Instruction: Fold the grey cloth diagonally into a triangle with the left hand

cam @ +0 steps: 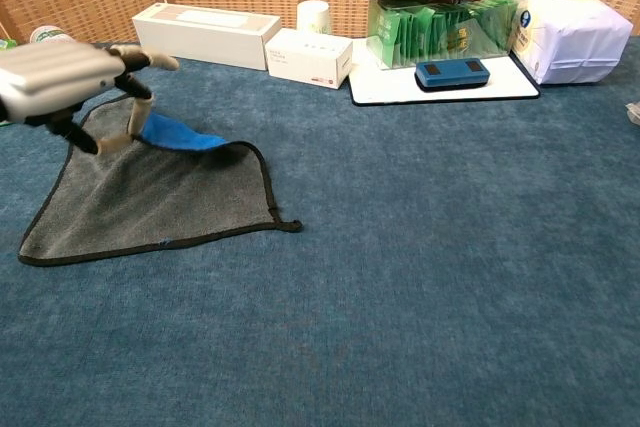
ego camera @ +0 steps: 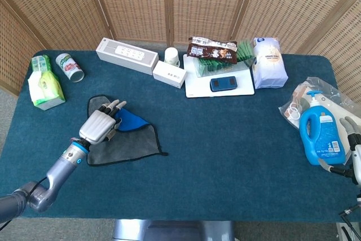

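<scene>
Grey cloth [ego camera: 127, 142] lies at the left of the counter [ego camera: 225, 139], and the left hand [ego camera: 100, 125] is pinching its far corner, peeling it up so the blue underside [cam: 180, 135] shows! It looks soft, light and floppy, likely to sag and drag, so that corner is the place to hold. The right hand [ego camera: 351, 139], at the right edge, is open and empty.

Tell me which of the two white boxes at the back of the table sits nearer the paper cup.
The short white box, just in front of the paper cup. The long white box lies further left, towards the can.
</scene>
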Controlling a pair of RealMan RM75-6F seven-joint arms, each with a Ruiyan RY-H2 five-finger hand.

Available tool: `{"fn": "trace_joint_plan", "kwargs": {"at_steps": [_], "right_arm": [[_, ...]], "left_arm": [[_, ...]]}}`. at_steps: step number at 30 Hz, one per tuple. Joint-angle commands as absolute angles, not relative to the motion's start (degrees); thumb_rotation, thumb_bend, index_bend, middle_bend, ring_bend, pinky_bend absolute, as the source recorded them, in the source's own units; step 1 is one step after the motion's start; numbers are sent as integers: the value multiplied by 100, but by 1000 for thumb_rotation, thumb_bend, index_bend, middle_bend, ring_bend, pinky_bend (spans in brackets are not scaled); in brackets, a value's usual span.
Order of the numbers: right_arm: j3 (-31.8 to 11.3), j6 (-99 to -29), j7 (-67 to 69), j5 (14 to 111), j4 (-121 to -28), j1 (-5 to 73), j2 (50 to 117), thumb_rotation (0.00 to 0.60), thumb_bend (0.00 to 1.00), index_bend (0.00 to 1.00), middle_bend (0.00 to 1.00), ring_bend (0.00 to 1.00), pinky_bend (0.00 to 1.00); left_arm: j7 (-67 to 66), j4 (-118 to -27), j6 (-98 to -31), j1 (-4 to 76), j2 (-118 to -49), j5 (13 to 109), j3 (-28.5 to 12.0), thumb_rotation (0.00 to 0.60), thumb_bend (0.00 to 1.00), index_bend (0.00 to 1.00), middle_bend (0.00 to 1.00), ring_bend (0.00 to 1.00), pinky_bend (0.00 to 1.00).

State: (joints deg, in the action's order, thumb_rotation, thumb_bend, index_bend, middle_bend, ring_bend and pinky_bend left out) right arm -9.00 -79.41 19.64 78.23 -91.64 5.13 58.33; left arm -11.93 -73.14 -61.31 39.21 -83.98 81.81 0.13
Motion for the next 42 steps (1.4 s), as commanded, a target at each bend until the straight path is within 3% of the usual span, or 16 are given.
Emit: {"fn": "trace_joint_plan", "kwargs": {"at_steps": [1,25,42], "right_arm": [[-898,-7947,1966,7824,-9166,510,5831,600,54,0,0,0,0],[-861,-7934,2029,7872,-9168,523,5818,600,54,0,0,0,0],[-839,-7928,2035,7892,-9172,531,5819,600,54,0,0,0,0]], "left_arm": [[-1078,-7432,-6224,3781,-8336,8251,103,600,534,688,0,3,200],[-742,-7542,-6616,3058,-8031,8614,497,600,534,688,0,0,187],[-517,-7583,-6505,2767,-7812,8832,752,600,534,688,0,0,180]]}}
